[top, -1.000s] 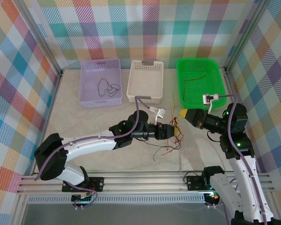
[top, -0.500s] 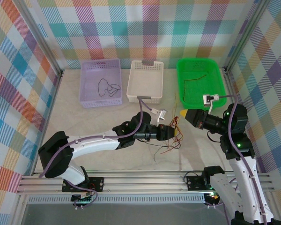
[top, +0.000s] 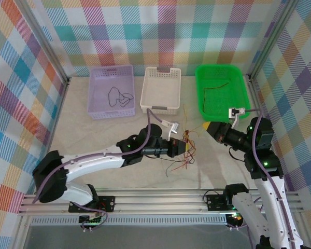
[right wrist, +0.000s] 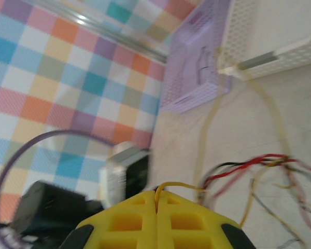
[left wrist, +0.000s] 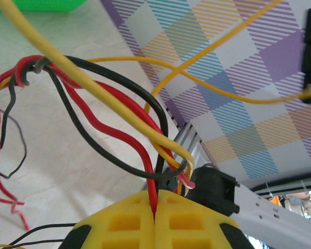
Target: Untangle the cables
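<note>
The job looks partly done. Along the far edge of the tabletop [top: 93, 140] the purple basket [top: 110, 69] holds one black wire [top: 116, 96] and the green basket [top: 220, 68] one thin wire [top: 215, 89] of a colour too small to tell. The white basket [top: 160, 106] between them looks bare. What is left is the main knot: the cables [top: 187, 142] hang bunched over the middle of the tabletop, a little toward its right edge, between the two arms. The left gripper [left wrist: 154, 199] has its jaws pressed fully together on a red strand, and the right gripper [right wrist: 156, 199] is likewise clamped on a yellow one, so the next step is probably to draw a strand free. The tabletop is pale, smooth and faintly mottled like stone. The purple and white baskets are stiff plastic lattice with straight walls, while the green one is shallower with rounded corners. The jaw pads are yellow with a moulded grid of square pockets. The wires are thin, glossy and springy, in red, black and yellow, looping over one another and meeting in a tight twist.
</note>
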### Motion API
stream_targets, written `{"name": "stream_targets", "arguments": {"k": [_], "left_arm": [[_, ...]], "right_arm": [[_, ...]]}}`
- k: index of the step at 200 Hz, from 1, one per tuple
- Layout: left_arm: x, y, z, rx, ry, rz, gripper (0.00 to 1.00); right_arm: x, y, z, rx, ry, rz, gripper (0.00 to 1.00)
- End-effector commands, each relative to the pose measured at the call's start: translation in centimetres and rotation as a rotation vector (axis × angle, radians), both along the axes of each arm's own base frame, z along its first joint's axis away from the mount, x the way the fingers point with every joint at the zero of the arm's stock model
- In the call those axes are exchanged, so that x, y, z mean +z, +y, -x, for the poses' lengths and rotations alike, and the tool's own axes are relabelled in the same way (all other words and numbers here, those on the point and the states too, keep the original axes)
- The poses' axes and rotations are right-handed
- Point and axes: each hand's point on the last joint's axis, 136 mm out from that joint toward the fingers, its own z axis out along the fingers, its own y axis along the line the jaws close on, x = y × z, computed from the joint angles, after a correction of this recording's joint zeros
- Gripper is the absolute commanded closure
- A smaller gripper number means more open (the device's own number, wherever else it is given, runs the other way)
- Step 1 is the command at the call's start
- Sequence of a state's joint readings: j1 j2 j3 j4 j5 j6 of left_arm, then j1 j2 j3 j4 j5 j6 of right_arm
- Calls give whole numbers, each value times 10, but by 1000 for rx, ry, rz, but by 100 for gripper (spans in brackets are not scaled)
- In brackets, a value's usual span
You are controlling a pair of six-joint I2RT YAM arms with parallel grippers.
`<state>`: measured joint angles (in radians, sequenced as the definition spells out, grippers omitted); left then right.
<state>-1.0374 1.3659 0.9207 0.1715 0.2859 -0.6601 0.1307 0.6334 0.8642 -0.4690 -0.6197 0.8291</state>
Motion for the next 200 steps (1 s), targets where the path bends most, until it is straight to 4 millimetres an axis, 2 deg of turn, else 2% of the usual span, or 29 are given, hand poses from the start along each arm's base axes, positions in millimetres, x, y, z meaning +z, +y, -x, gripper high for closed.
{"name": "stream_targets", "arguments": {"k": [1, 50, 82, 113, 132, 168, 200], "left_arm": [[-7, 36, 2, 27, -39, -102, 100], [-25, 100, 13, 55, -3, -254, 100], [-27, 126, 19, 73, -5, -299, 100], [-21, 149, 15, 151, -22, -326, 100], [-11, 173, 7, 241, -39, -344, 100], [-6, 209, -8, 374, -9, -409, 100], [-1, 251, -19, 493, 13, -513, 100]], "right_arm": [[-19, -19, -8, -127, 43, 94, 100], [-35, -48, -18, -292, 75, 197, 100], [-39, -60, -22, -343, 99, 239, 100], [-32, -68, -21, -369, 83, 295, 100], [-26, -92, -15, -472, 80, 395, 100], [-12, -107, -6, -516, 83, 480, 100], [5, -122, 3, -563, 72, 552, 100]]}}
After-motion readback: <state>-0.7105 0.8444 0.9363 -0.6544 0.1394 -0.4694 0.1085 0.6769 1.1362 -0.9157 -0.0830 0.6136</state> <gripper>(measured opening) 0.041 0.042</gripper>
